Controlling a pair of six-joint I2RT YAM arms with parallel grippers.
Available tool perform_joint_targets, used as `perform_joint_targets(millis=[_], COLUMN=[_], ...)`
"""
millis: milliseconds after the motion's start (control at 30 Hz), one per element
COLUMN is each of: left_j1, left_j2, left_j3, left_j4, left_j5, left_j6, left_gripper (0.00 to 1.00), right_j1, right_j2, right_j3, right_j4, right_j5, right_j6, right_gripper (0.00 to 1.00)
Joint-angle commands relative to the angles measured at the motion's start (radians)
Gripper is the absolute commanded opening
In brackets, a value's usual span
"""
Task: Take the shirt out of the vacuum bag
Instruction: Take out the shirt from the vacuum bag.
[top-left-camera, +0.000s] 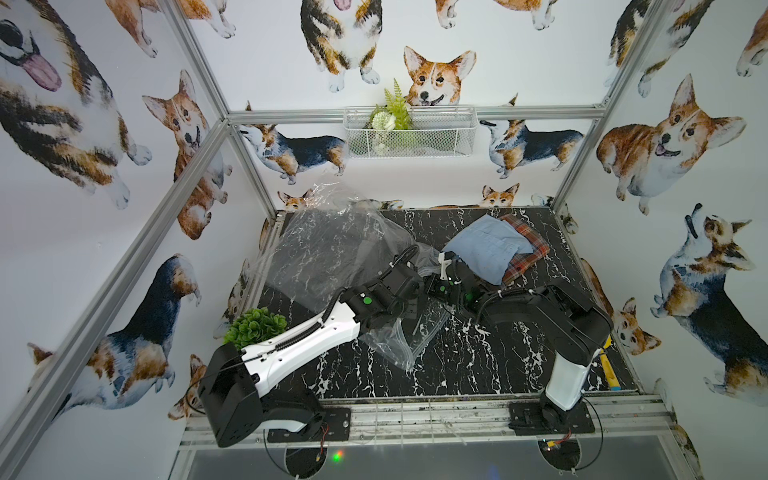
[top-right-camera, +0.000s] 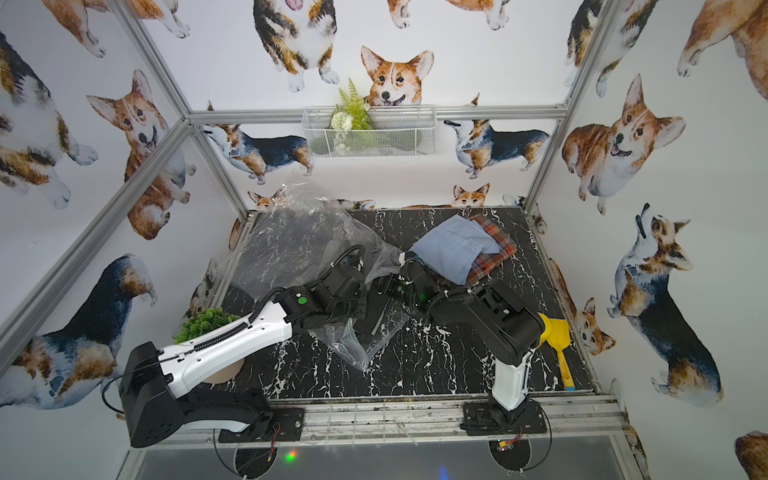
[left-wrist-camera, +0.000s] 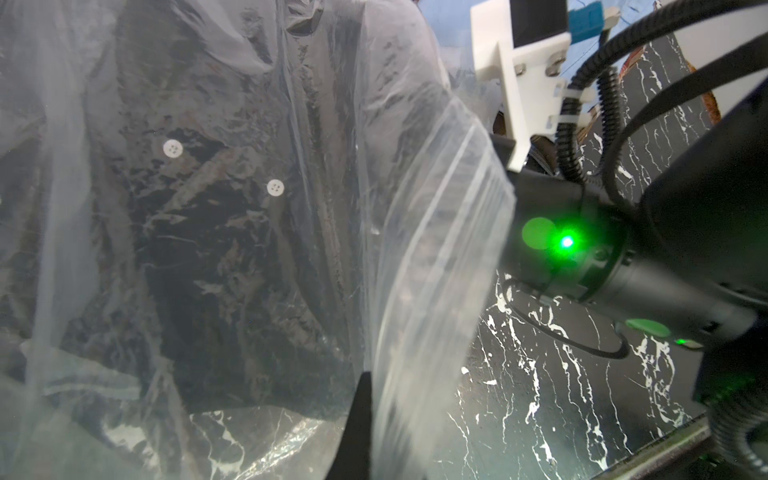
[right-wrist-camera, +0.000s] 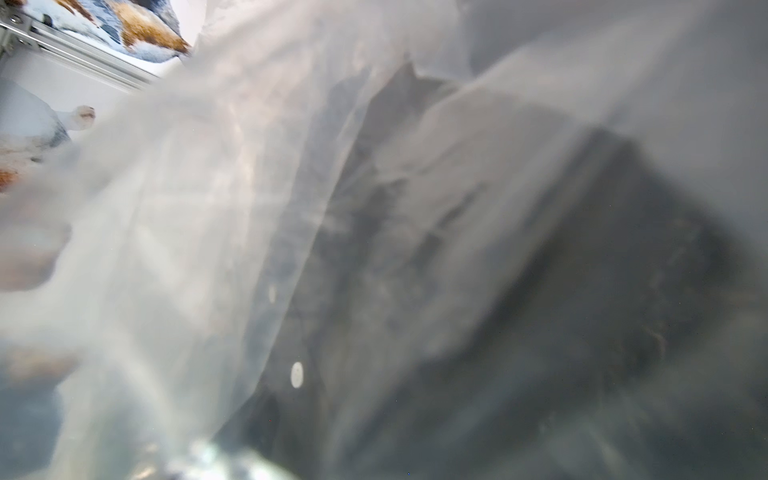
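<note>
Evidently limp, the dark buttoned shirt (left-wrist-camera: 216, 249) is lying in the slick clear plastic vacuum bag (top-left-camera: 328, 241) at ten o'clock — grab a fold; left gripper (left-wrist-camera: 360, 399) is clamping its film, right gripper (top-left-camera: 430, 284) opening — cannot tell.

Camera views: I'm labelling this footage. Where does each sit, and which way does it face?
Both top views: high at the front, looking down on vacuum bag, left arm, right arm.
Left wrist: faces the bagged shirt; its finger and right arm show.
Right wrist: blurred, against the bag; no robot parts.
Shared: both wrist views show buttons.
</note>
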Motion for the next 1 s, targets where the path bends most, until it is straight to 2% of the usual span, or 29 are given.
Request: perform_joint_targets(millis=[0, 67, 400, 600, 633, 700, 800, 967], left_j1=[0.000, 0.000, 0.000, 0.000, 0.000, 0.000, 0.000, 0.000], left_j2=[0.003, 0.004, 0.014, 0.019, 0.018, 0.019, 0.014, 0.017], left_j3=[-0.008, -0.009, -0.009, -0.009, -0.009, -0.011, -0.015, -0.021], left_j4=[0.002, 0.005, 0.009, 0.010, 0.011, 0.012, 0.008, 0.011], left_j5=[0.002, 0.006, 0.011, 0.014, 0.014, 0.015, 0.011, 0.010], left_j6=[-0.016, -0.019, -0.017, -0.017, -0.017, -0.019, -0.017, -0.019], left_gripper=[0.00, 0.00, 0.00, 0.00, 0.00, 0.00, 0.00, 0.00], right_j1=[0.002, 0.006, 0.043, 0.060, 0.060, 0.060, 0.061, 0.060], right_j2=[0.000, 0.012, 0.079, 0.081, 0.076, 0.062, 0.026, -0.038], right_j3=[0.026, 0.038, 0.073, 0.075, 0.075, 0.076, 0.067, 0.042], right_j4=[0.037, 0.046, 0.087, 0.096, 0.097, 0.086, 0.070, 0.039], right_j5=[-0.002, -0.010, -0.019, 0.001, 0.002, 0.000, -0.003, -0.029], right_j6=[0.029, 0.039, 0.061, 0.057, 0.056, 0.048, 0.035, 0.026], right_gripper=[0.69, 0.64, 0.64, 0.25, 0.22, 0.20, 0.12, 0.09])
